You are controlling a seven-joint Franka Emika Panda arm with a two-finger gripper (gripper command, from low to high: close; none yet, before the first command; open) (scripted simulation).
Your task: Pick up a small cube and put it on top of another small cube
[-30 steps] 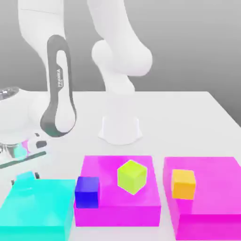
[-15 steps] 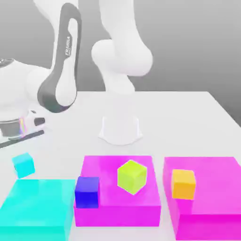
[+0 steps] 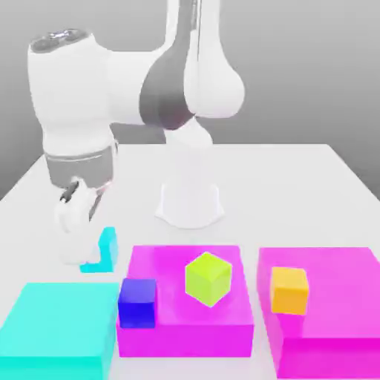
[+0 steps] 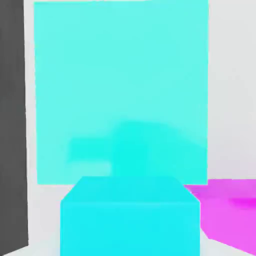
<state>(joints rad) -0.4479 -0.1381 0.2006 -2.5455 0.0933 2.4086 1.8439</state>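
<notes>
The hand (image 3: 87,254) is closed on the cyan cube (image 3: 109,251), held behind the cyan block (image 3: 63,319) in the exterior view. Next comes a magenta block (image 3: 178,340) bearing the blue cube (image 3: 138,303) and lime cube (image 3: 208,279); beyond, the orange cube (image 3: 289,291) sits on a pink block (image 3: 338,297).

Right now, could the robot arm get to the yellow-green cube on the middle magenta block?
Probably, though its gripper seems busy with the cyan cube; nothing sits on the yellow-green cube.
</notes>
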